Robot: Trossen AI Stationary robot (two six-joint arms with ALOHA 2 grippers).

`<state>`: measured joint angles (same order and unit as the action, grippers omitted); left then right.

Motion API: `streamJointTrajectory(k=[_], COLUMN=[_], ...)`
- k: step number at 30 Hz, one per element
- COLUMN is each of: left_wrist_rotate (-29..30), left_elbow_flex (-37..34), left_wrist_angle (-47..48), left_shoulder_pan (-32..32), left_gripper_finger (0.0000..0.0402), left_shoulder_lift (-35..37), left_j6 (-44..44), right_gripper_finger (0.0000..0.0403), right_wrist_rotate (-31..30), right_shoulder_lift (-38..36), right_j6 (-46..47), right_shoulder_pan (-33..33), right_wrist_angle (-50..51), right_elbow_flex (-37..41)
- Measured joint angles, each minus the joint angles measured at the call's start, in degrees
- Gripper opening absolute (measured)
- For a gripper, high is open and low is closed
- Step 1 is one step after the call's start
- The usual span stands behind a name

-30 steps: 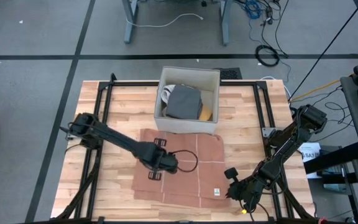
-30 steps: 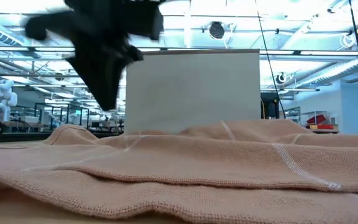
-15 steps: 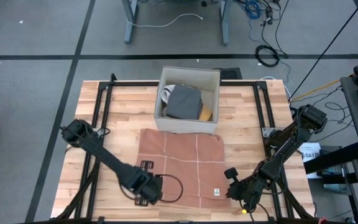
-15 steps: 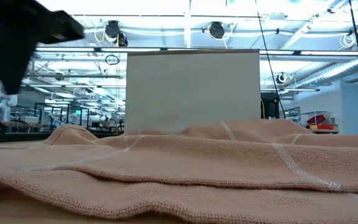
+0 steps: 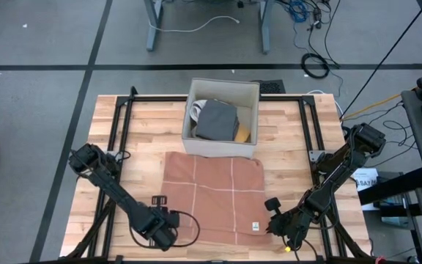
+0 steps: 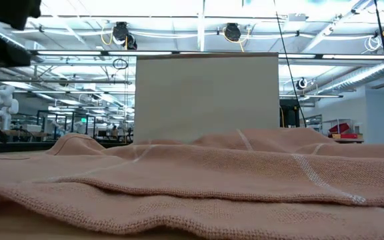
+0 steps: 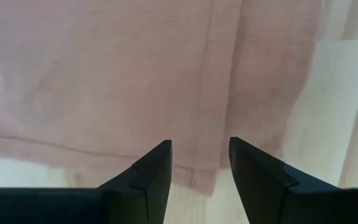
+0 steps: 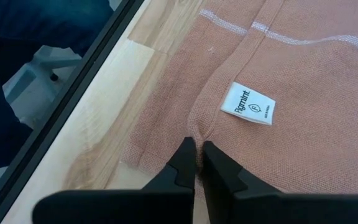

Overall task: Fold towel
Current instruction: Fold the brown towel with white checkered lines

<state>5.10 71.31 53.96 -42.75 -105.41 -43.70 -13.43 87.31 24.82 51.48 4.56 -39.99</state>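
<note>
A pinkish-brown towel (image 5: 211, 192) with pale stripes lies flat on the wooden table; in the low view its wrinkled cloth (image 6: 199, 180) fills the foreground. My left gripper (image 5: 168, 229) hovers open over the towel's near-left corner, and its wrist view shows the fingers (image 7: 199, 155) apart above the towel's hem (image 7: 104, 158). My right gripper (image 5: 279, 222) sits at the towel's near-right corner, shut beside a white label (image 8: 248, 104). My right gripper (image 8: 197, 155) pinches a small raised ridge of the towel (image 8: 197, 132) near its near-right corner, close to the hem. The fingers slant down onto it from the table's near-right side. The rest of the towel lies slack on the table.
A white open box (image 5: 222, 110) holding grey cloth stands just beyond the towel's far edge and blocks the low view (image 6: 205, 97). Black frame rails (image 5: 123, 132) run along both sides of the table. Bare wood (image 5: 141, 169) lies left of the towel.
My left gripper has moved from above the towel's middle toward the table's near-left, ending over the near-left corner; in the low view it has left the picture's centre to the upper left. The right arm has kept still.
</note>
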Motion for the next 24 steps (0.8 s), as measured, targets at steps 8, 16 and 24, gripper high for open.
streamJointTrajectory(k=[8, 16, 24], left_wrist_rotate=[0.0, 0.0, 0.4], left_elbow_flex=[-3.2, -5.7, -6.5], left_wrist_angle=[-7.1, -8.3, -8.4], left_shoulder_pan=[-0.6, -0.2, 1.4], left_gripper_finger=[0.0168, 0.0168, 0.0168], left_shoulder_lift=[0.0, 0.0, 0.0], left_j6=[-0.8, -1.0, -1.1], right_gripper_finger=[0.0004, 0.0004, 0.0004], right_wrist_rotate=[0.0, 0.0, 0.0], right_shoulder_lift=[0.0, 0.0, 0.0], right_j6=[-0.1, -0.1, -0.1], right_shoulder_pan=[0.0, 0.0, 0.0], right_wrist_angle=[0.0, 0.0, 0.0], right_elbow_flex=[0.0, 0.0, 0.0])
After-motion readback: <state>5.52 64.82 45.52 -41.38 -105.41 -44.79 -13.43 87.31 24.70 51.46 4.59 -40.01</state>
